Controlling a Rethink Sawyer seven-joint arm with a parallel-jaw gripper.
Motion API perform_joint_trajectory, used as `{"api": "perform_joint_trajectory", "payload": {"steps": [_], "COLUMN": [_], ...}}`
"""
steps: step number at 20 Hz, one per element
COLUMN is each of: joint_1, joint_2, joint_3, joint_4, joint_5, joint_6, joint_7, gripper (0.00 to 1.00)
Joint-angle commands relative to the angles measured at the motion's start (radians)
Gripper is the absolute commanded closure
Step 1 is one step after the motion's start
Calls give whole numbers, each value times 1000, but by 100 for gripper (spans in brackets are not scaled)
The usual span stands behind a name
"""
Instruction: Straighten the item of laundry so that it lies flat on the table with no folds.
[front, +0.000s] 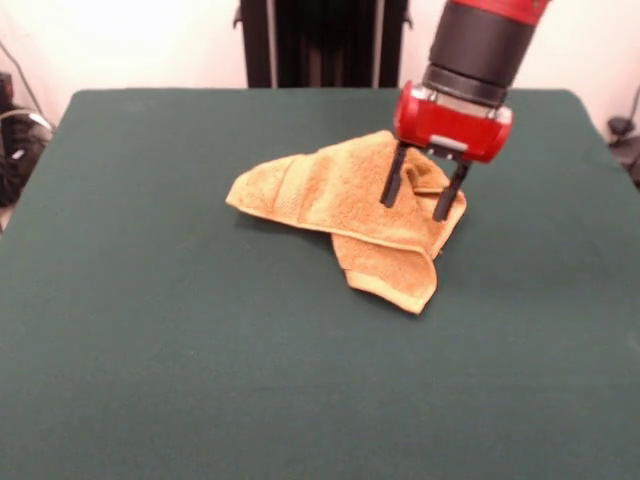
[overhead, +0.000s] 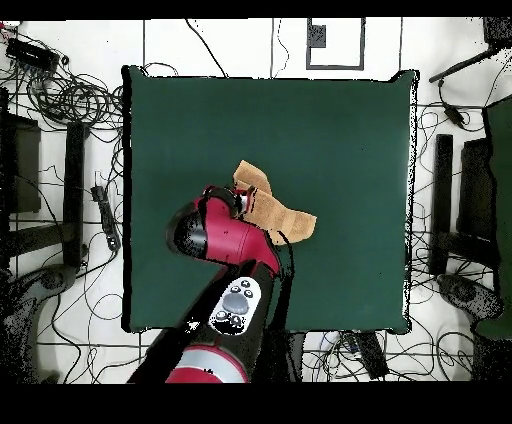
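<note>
In the front view, the table (front: 150, 330) filled most of the frame, its dark green cover running from the lower edge up to a far edge near the top. The towel (front: 330, 195) lay crumpled slightly right of centre in the upper half of the frame. One layer was spread toward the left and ended in a rounded, folded corner, and a second layer was doubled under it and projected toward the lower right as a pointed flap. A hemmed edge ran diagonally across the middle of the cloth. The arm entered from the upper right, with a black cylindrical section above a red housing. The gripper (front: 424, 195) hung below that housing, over the right-hand part of the towel. Its two dark fingers (front: 391, 183) were spread apart with a clear gap between them, and no cloth was pinched. The tips were level with the cloth surface; contact could not be confirmed. In the overhead view, the table (overhead: 330, 130) appeared as a green rectangle in the centre of the frame, surrounded by white floor and cables. The towel (overhead: 285, 218) lay at about the table's centre, folded, with one lobe toward the upper left and one toward the right. The red arm rose from the lower edge and covered the towel's left part, hiding the fingers there.
</note>
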Motion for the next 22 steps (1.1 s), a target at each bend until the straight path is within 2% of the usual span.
{"api": "perform_joint_trajectory", "payload": {"steps": [1, 9, 15, 18, 22], "joint_1": [48, 87, 94, 82, 69], "joint_2": [124, 161, 154, 130, 33], "joint_3": [-13, -17, -30, 2, 18], "joint_4": [-46, -87, -90, -69, -13], "joint_5": [75, 85, 73, 75, 55], "joint_6": [185, 240, 254, 235, 259], "joint_7": [245, 249, 236, 238, 215], "gripper": [0, 0, 0, 0, 0]}}
